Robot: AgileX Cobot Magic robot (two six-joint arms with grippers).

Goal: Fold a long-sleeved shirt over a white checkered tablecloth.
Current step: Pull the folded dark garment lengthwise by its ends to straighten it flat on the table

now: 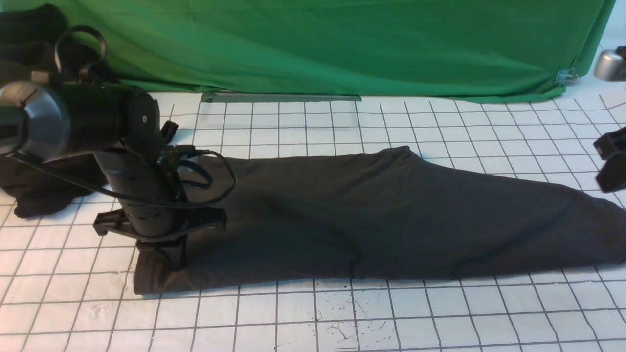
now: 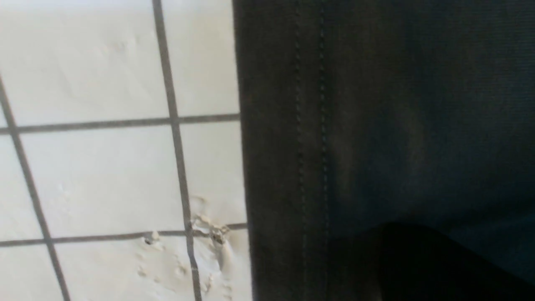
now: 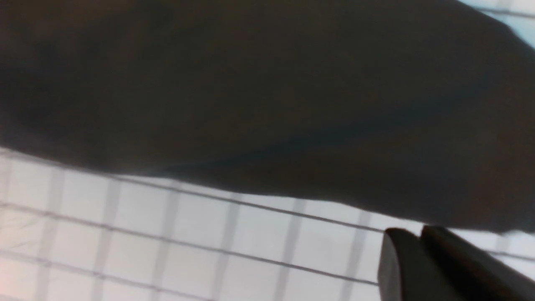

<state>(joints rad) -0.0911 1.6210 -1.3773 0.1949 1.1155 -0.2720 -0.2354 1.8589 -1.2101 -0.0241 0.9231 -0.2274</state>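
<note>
The long-sleeved shirt (image 1: 391,215), dark brown-black, lies as a long flat band across the white checkered tablecloth (image 1: 313,318). My left arm points straight down at the shirt's left end. The left gripper (image 1: 168,261) is shut, with its tips pressed onto the cloth near the stitched hem (image 2: 309,125). No cloth is pinched between them. My right gripper (image 1: 611,161) hangs blurred at the right edge, above the shirt's right end. Seen from the right wrist, the right gripper (image 3: 418,234) has its jaws almost together over bare tablecloth (image 3: 167,234), just off the shirt (image 3: 250,83).
Plain green fabric (image 1: 342,44) hangs across the back. A blacker lumpy heap of cloth (image 1: 39,190) sits at the far left behind my left arm. A grey metal part of my right arm shows at the back right. Black specks (image 1: 352,313) mark the tablecloth in front of the shirt.
</note>
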